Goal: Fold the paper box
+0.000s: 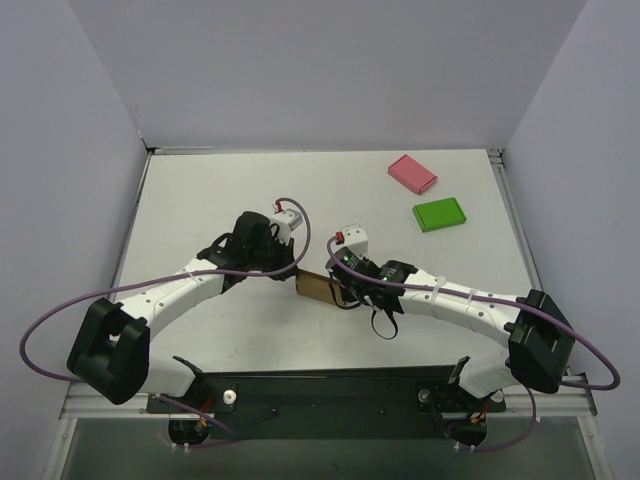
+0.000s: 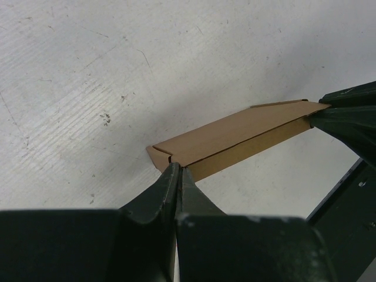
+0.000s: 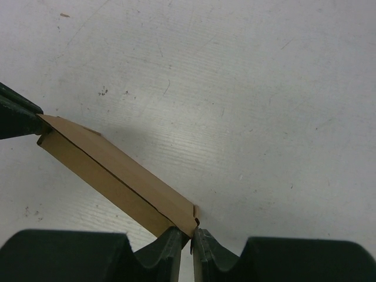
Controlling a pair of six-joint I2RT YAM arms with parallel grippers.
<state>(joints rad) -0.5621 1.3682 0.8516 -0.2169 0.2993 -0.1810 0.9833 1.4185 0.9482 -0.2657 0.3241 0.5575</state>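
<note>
The left gripper (image 2: 176,171) is pressed tight on one end of the paper box (image 2: 235,141). The right gripper (image 3: 191,234) pinches the other end. The paper box sits between them, partly folded and brown, over the white surface (image 2: 88,88).
</note>
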